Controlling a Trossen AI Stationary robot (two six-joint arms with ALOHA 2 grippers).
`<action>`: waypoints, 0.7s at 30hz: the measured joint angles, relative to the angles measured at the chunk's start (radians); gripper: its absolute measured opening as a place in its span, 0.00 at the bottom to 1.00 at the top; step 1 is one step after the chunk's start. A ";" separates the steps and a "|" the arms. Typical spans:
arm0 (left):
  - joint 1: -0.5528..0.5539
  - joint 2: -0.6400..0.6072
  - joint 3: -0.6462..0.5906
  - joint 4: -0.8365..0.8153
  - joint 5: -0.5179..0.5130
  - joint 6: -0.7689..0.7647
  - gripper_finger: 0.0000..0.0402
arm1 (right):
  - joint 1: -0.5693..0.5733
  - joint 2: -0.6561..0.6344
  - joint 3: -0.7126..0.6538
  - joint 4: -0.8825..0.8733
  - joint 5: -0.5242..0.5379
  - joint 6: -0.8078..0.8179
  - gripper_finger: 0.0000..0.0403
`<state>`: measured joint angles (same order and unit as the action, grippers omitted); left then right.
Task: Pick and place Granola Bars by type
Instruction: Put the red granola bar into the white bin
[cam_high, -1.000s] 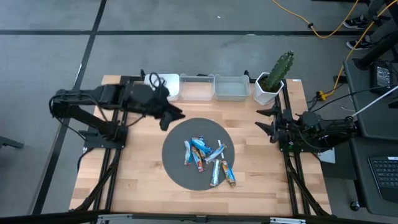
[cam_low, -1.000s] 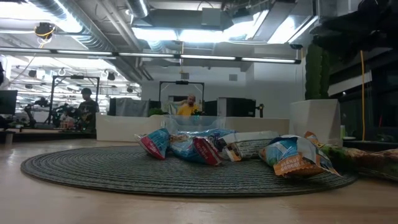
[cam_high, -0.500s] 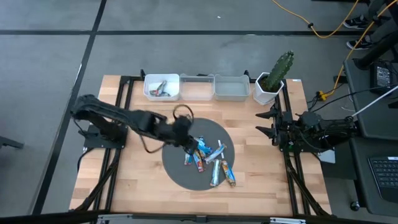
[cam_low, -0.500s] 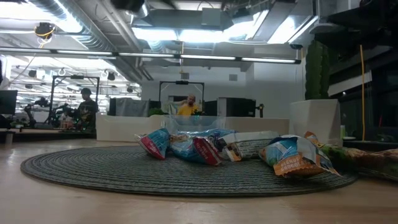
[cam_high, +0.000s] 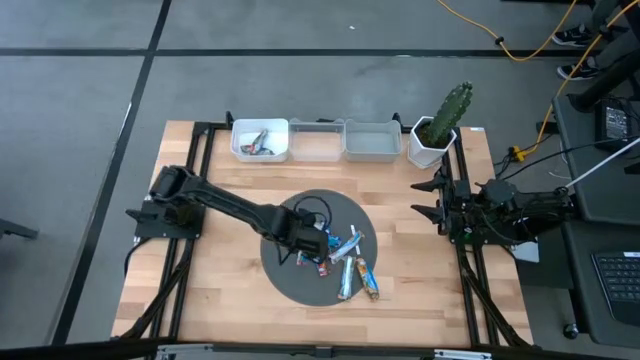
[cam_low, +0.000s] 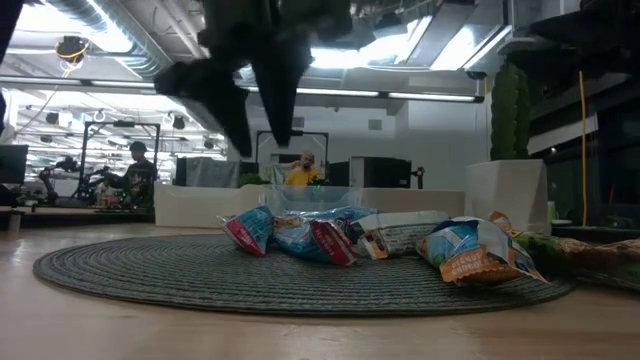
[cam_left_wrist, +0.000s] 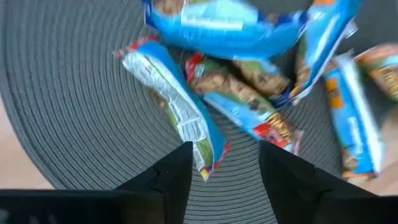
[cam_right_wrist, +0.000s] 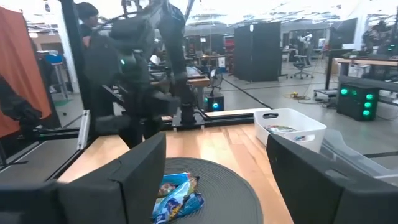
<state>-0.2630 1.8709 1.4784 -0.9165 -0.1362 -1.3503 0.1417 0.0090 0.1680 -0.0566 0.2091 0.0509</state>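
Observation:
Several wrapped granola bars (cam_high: 335, 255), blue, red and silver, lie in a loose pile on a round grey mat (cam_high: 285, 280). They also show in the low view (cam_low: 310, 235). My left gripper (cam_high: 306, 240) hangs open above the pile's left end, fingers pointing down (cam_low: 260, 145). In the left wrist view (cam_left_wrist: 224, 186) its fingers stand over the end of a silver-and-blue bar (cam_left_wrist: 177, 106) without touching it. My right gripper (cam_high: 425, 196) waits open at the table's right edge (cam_right_wrist: 217, 180). A few bars (cam_high: 258, 145) lie in the left white bin.
One white bin and two clear bins (cam_high: 317, 140) stand in a row at the far edge. A cactus in a white pot (cam_high: 438, 130) stands to their right. Bare wood lies near and left of the mat. People show in the room beyond the table.
My left gripper has swung from beside the left bin at the far edge toward the near edge and right, out over the mat. It has come down over the pile of bars and now shows in the low view. The bars have not moved.

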 joint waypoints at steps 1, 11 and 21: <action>-0.001 0.010 0.000 0.000 0.004 0.001 0.46 | 0.000 0.000 0.000 -0.001 -0.005 0.000 0.69; -0.003 0.082 0.000 0.000 0.019 0.018 0.65 | 0.000 0.000 0.000 -0.001 -0.012 -0.004 0.69; 0.007 0.154 0.000 0.001 0.065 0.072 0.64 | 0.000 0.000 0.000 -0.001 -0.011 -0.004 0.69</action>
<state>-0.2563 2.0247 1.4784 -0.9157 -0.0711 -1.2785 0.1417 0.0090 0.1680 -0.0574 0.1977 0.0471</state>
